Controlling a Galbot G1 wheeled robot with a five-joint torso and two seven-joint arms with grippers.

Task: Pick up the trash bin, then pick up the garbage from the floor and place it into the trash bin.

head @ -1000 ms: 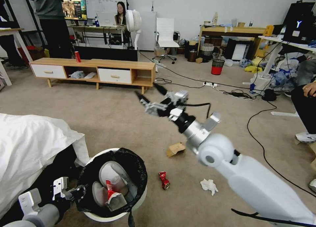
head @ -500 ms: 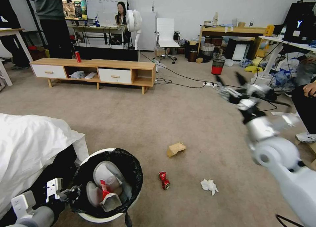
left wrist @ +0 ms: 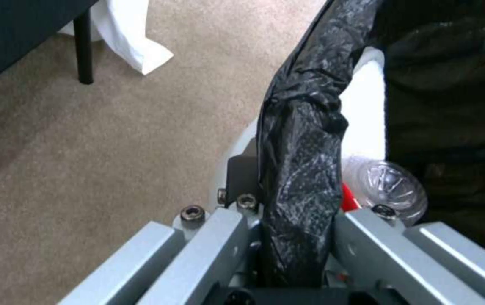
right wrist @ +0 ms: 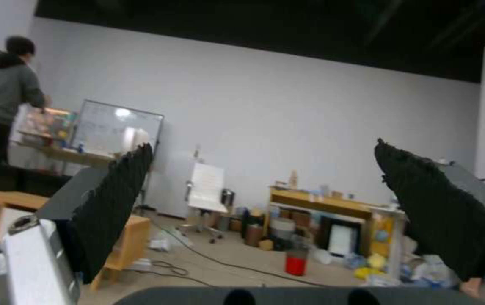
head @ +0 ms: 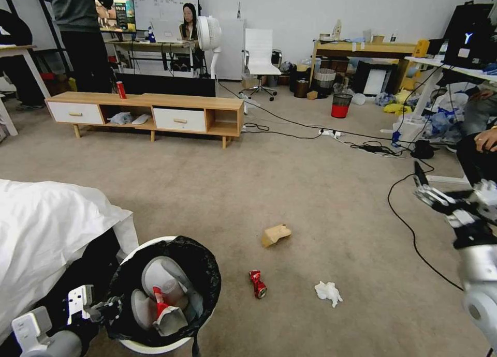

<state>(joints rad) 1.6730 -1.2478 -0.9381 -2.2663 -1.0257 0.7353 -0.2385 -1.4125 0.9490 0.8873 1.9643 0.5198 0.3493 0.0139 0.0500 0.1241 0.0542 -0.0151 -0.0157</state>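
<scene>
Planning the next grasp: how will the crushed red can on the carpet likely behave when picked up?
The can looks dented and flattened, so it probably won't roll. Likely light and empty. Its creased metal may be stiff yet uneven, so the jaws could slip off an edge.

A beige carpeted floor [head: 207, 191] stretches across an office-like room bounded by a plain white back wall [head: 290, 10]. A long, low wooden TV cabinet with white drawers [head: 145, 114] stands on the left, an upright red can [head: 121, 89] on its top. Behind it are a white standing fan [head: 209, 36], a white swivel office chair [head: 260, 57] and a desk with a lit monitor [head: 116, 14]. A wooden table [head: 362, 51] against the wall shelters boxes and bins, with a small red-and-black mesh wastebasket [head: 341, 105] just in front. Black cables [head: 404, 217] and a white power strip [head: 329, 133] trail over the carpet. White bedding [head: 46, 227] fills the lower left.
</scene>
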